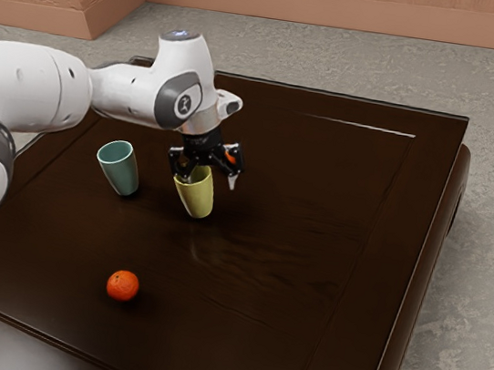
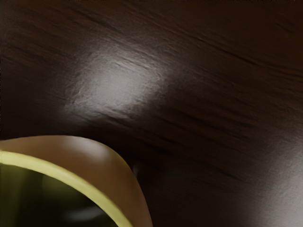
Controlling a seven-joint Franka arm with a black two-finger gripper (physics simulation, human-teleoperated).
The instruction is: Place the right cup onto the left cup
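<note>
The black gripper [image 1: 210,176] is at the yellow-green cup [image 1: 195,198], with its fingers spread apart. One finger is at the cup's rim on the exterior view's left; the other stands off to the right, with a gap between it and the cup. This cup is upright on the table. In the wrist view, the rim of the yellow-green cup [image 2: 71,176] curves close under the hand. A teal cup [image 1: 120,170] stands upright to the exterior view's left of it, the two cups apart.
An orange fruit [image 1: 122,285] lies on the dark wooden table [image 1: 263,270], nearer the exterior camera than both cups. The table's raised edge [image 1: 415,264] runs along the exterior view's right.
</note>
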